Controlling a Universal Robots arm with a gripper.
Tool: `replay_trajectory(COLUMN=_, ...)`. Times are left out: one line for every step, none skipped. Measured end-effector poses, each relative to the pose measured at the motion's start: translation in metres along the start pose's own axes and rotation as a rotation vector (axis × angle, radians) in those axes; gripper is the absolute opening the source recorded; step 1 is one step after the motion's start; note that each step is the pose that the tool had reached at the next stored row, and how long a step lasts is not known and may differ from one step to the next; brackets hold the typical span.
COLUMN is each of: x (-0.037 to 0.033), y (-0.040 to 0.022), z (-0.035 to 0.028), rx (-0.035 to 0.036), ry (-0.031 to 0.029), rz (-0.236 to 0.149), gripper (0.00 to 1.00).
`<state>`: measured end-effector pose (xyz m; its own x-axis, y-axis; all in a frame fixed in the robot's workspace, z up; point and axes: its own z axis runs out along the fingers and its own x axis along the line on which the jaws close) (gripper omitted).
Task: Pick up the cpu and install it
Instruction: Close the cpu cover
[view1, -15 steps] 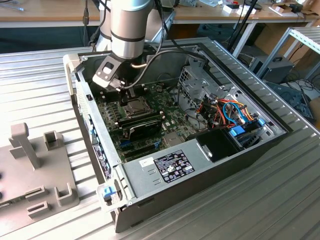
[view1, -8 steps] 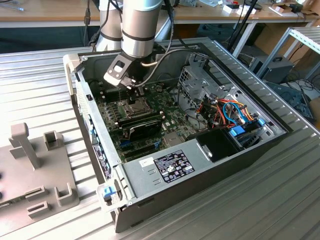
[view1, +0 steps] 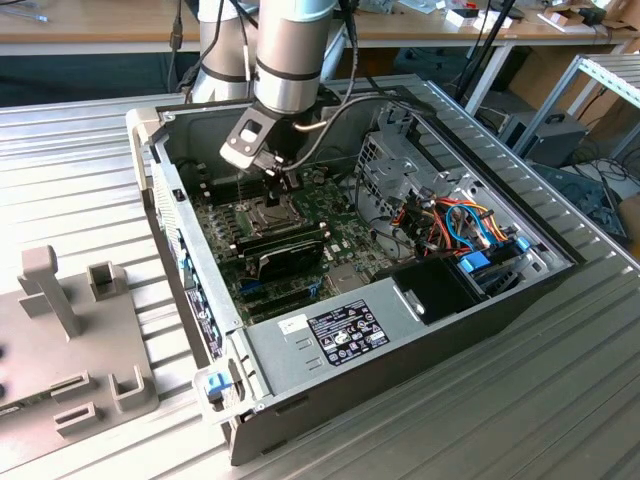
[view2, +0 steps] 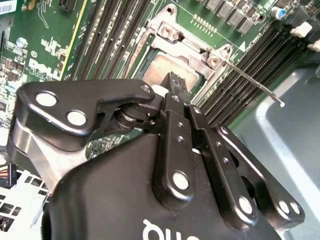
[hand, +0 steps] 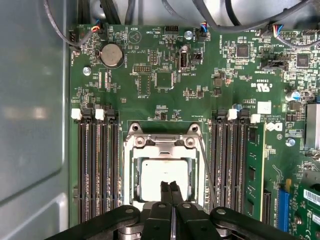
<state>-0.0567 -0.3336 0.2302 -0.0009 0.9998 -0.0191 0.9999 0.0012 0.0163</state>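
Gripper (hand: 170, 189): both fingers pressed together, nothing between them. In both wrist views the tips sit over the middle of the cpu (hand: 152, 175). Whether they touch it or hover just above, cannot tell.

Cpu: lies in the socket on the motherboard (hand: 165, 80), silver top showing through the window of the hinged socket frame (hand: 162, 142). The frame appears lowered around it. The chip looks flat and square to the opening, but its near edge is hidden behind the fingers.

Lever (hand: 206, 170): thin rod running along one side of the socket. In the second wrist view its free end (view2: 281, 103) stands out past the memory slots (hand: 97, 170). Judged not latched.

Risks from here:
- Downward push from the closed tips on a chip not fully seated would bend the socket contacts. Cause: a slight offset that these views cannot rule out.
- Off-centre pressure tilts the chip under the frame.
- A sideways move at this height drags the tips into the frame edge or the lever, or into the memory stick (hand: 252, 170) beyond.
- With the lever loose, nothing clamps the chip, so a knock could shift it.

Further out, in the exterior view, the expansion card (view1: 285, 248) lies near the arm's path inside the computer case (view1: 270, 355)
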Motion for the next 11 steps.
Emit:
replay_trajectory(x=0.0000, y=0.0000, z=-0.0028, rx=-0.0001, ry=0.0002, rz=0.000, gripper=0.11)
replay_trajectory(x=-0.0001, y=0.0001, z=-0.0055, rx=-0.0001, ry=0.0001, rz=0.000, gripper=0.11)
replay_trajectory(x=-0.0002, y=0.0001, z=-0.0093, rx=-0.0001, ry=0.0002, rz=0.000, gripper=0.11)
replay_trajectory(x=-0.0002, y=0.0002, z=-0.0117, rx=0.0000, ry=0.0001, rz=0.000, gripper=0.11)
replay_trajectory(x=-0.0002, y=0.0002, z=-0.0117, rx=-0.0002, ry=0.0003, rz=0.000, gripper=0.11)
replay_trajectory(x=-0.0002, y=0.0007, z=-0.0118, rx=-0.0002, ry=0.0003, rz=0.000, gripper=0.11)
replay_trajectory(x=-0.0003, y=0.0018, z=-0.0119, rx=0.0000, ry=-0.0001, rz=0.000, gripper=0.11)
replay_trajectory(x=-0.0003, y=0.0030, z=-0.0119, rx=0.0001, ry=-0.0001, rz=0.000, gripper=0.11)
replay_trajectory(x=-0.0003, y=0.0030, z=-0.0119, rx=0.0000, ry=0.0000, rz=0.000, gripper=0.11)
replay_trajectory(x=-0.0003, y=0.0030, z=-0.0118, rx=0.0000, ry=0.0001, rz=0.000, gripper=0.11)
replay_trajectory(x=-0.0002, y=0.0031, z=-0.0118, rx=-0.0001, ry=0.0001, rz=0.000, gripper=0.11)
